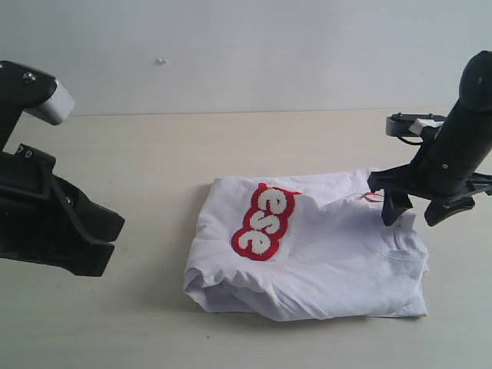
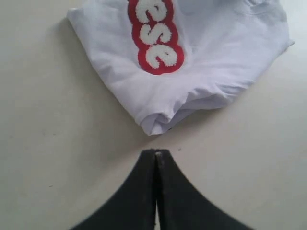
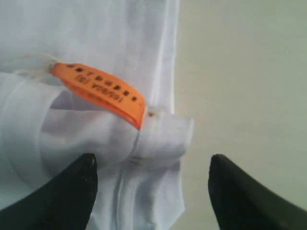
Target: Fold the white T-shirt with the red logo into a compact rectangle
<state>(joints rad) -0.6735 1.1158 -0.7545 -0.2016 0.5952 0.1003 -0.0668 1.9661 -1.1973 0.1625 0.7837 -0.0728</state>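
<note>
The white T-shirt lies folded in a thick bundle on the table, mid-right. Its red logo faces up near the left fold, showing only the letters "ese". My right gripper is open just above the shirt's far right corner. In the right wrist view the orange neck tag and a rolled collar edge lie just beyond its spread fingers. My left gripper is shut and empty, raised off the table left of the shirt, its tips pointing at the folded corner.
The pale tabletop runs to a white wall behind. The bulky black left arm fills the left edge of the exterior view. Bare table lies between it and the shirt.
</note>
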